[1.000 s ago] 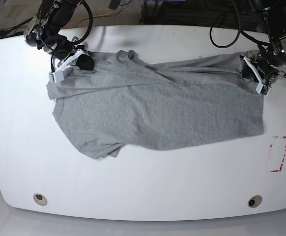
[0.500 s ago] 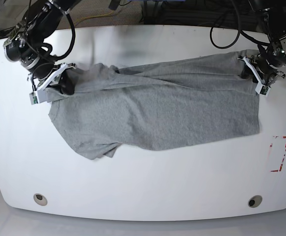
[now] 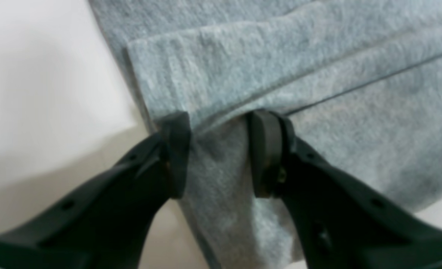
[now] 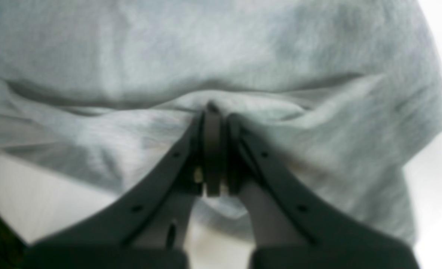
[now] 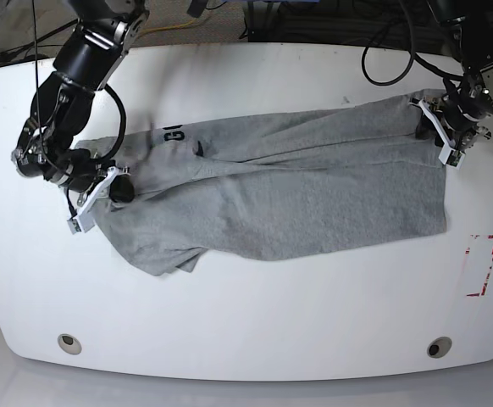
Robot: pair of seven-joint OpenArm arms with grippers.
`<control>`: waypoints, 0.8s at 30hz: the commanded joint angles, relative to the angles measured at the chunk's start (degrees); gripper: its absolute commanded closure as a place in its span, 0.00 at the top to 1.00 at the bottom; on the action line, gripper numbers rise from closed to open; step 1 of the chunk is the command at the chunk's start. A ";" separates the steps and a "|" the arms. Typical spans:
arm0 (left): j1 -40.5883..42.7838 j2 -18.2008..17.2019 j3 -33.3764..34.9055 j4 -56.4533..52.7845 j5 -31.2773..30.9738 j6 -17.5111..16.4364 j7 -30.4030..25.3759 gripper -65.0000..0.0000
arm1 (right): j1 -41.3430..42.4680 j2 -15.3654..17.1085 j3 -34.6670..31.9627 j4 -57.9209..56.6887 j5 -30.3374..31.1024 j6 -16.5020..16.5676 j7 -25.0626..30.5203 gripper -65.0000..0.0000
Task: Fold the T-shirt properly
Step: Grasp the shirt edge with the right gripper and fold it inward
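The grey T-shirt lies spread across the white table, its far edge turned over so that black lettering shows. At the base view's left, my right gripper is shut on the shirt's left end. In the right wrist view the pads press together on a pinched fold of the T-shirt. At the far right, my left gripper stands part open at the shirt's corner. In the left wrist view loose cloth of the T-shirt shows in the gap between the black fingers.
A red-and-white marked rectangle lies near the table's right edge. Two round holes sit near the front edge. Black cables hang behind the table at the back right.
My right gripper has moved left and toward the front, dragging the shirt's end with it and turning the far edge over so lettering shows. The left arm has stayed put.
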 commanded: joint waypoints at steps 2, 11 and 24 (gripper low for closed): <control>-0.69 -0.79 0.01 0.26 3.35 0.40 2.34 0.37 | 2.58 4.92 0.33 -3.79 -1.17 0.01 4.50 0.34; -1.66 -0.62 -0.08 5.98 2.55 0.40 2.52 0.37 | -1.46 12.57 0.59 -2.38 -1.69 0.01 6.52 0.66; -1.22 0.44 -3.86 13.89 -6.50 0.40 8.06 0.58 | -12.28 11.34 0.51 -1.68 -7.41 0.01 14.61 0.66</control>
